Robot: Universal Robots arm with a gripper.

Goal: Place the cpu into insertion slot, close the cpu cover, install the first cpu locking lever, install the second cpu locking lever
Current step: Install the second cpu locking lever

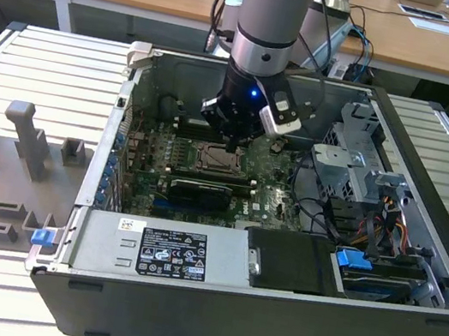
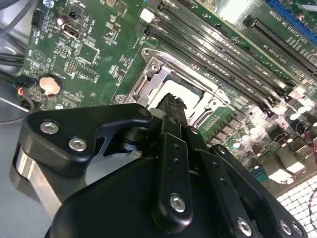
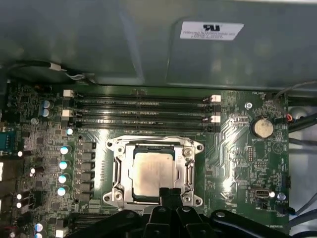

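An open computer case (image 1: 418, 254) lies on a slatted metal table (image 1: 41, 75), its green motherboard (image 1: 267, 195) facing up so the arm can work from above. At the table's edge on the exterior view's left sits a grey fixture block (image 1: 26, 133), well apart from the work. Toward the middle of the motherboard, the insertion slot (image 3: 153, 171) holds the cpu (image 3: 152, 172) — its pale silvery top lies flat and square inside the metal rim, apparently seated. The cpu cover (image 3: 190, 171) seems to lie down around the chip as a silvery frame, though whether it is fully latched cannot be judged from these views. The memory slots (image 3: 141, 109) run just beside the socket, along the board's edge nearest the case wall. The gripper (image 3: 170, 194) hangs directly over the socket, its tip at the chip's near edge — it grasps nothing, and its fingers appear drawn together into one narrow tip, suited to pressing rather than holding. At the case's corner on the exterior view's right sits the drive cage (image 1: 356, 161), clear of the arm.
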